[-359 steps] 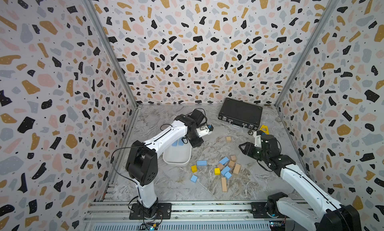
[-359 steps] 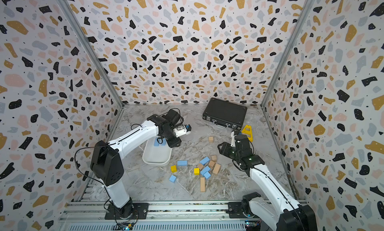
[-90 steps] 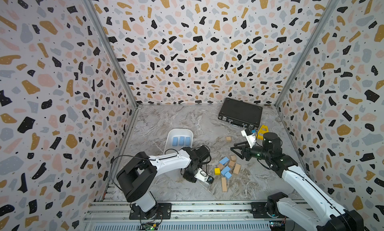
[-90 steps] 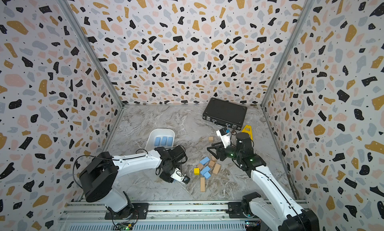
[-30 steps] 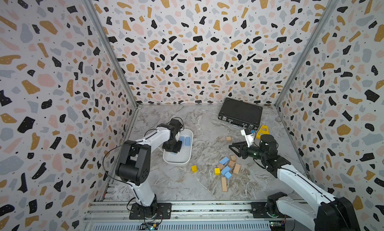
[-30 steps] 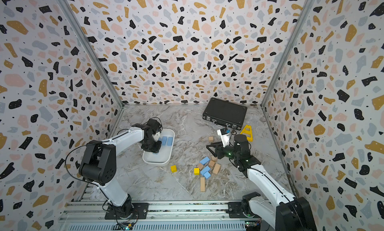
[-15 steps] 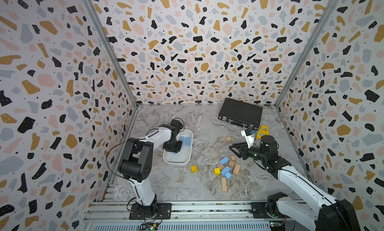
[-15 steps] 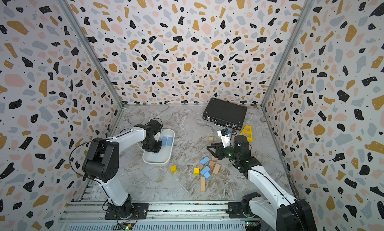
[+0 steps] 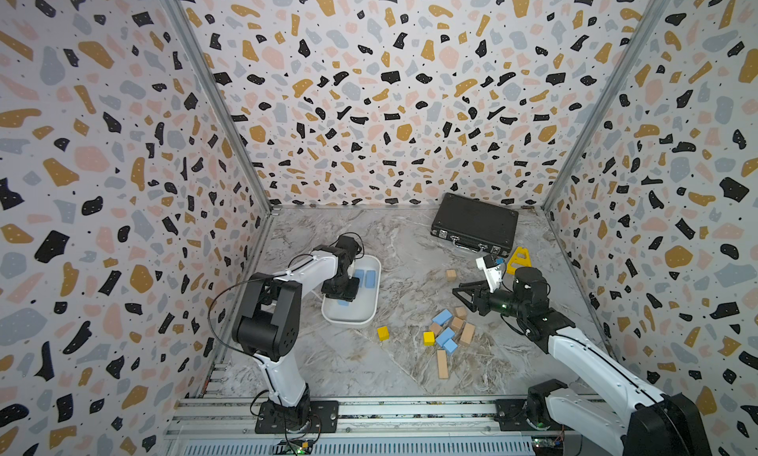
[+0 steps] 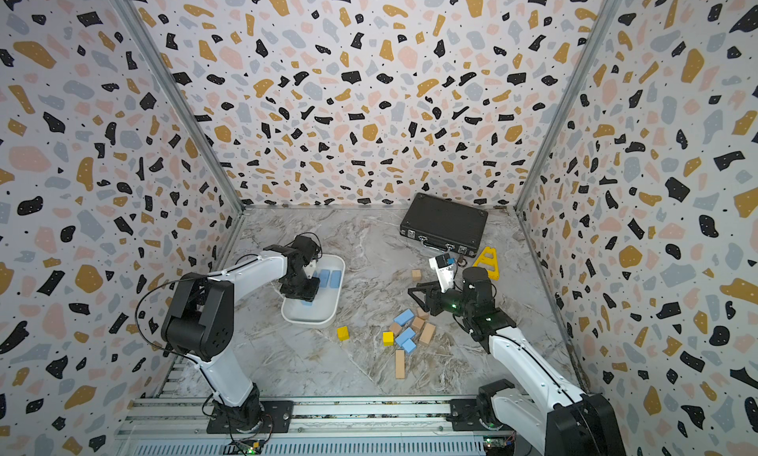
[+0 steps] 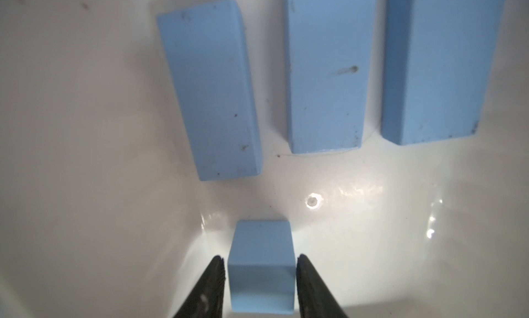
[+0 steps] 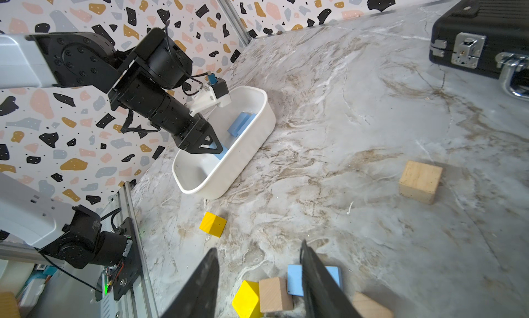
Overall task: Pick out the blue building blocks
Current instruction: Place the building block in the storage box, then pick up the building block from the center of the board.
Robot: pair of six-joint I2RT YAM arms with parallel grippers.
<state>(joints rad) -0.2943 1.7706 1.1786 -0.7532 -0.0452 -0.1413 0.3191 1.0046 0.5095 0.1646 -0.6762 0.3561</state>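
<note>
Marble-patterned counter [image 9: 348, 363], white oval plastic tray [image 9: 348, 320]: three light-blue rectangular bricks [image 11: 211, 87] and a small light-blue cube [image 11: 262, 279] lie inside.
Release into the tray looks like the step in hand. Three loose light-blue blocks [image 9: 442, 317] lie on the counter among tan wooden blocks [image 9: 467, 333] and yellow cubes [image 9: 382, 333], so next comes lifting clear and fetching one. The left end effector [image 11: 260, 257] is barely parted, jaws a sliver off the cube's sides, gripping nothing. The right end effector [image 12: 257, 246] hovers over that pile, parted and empty.
</note>
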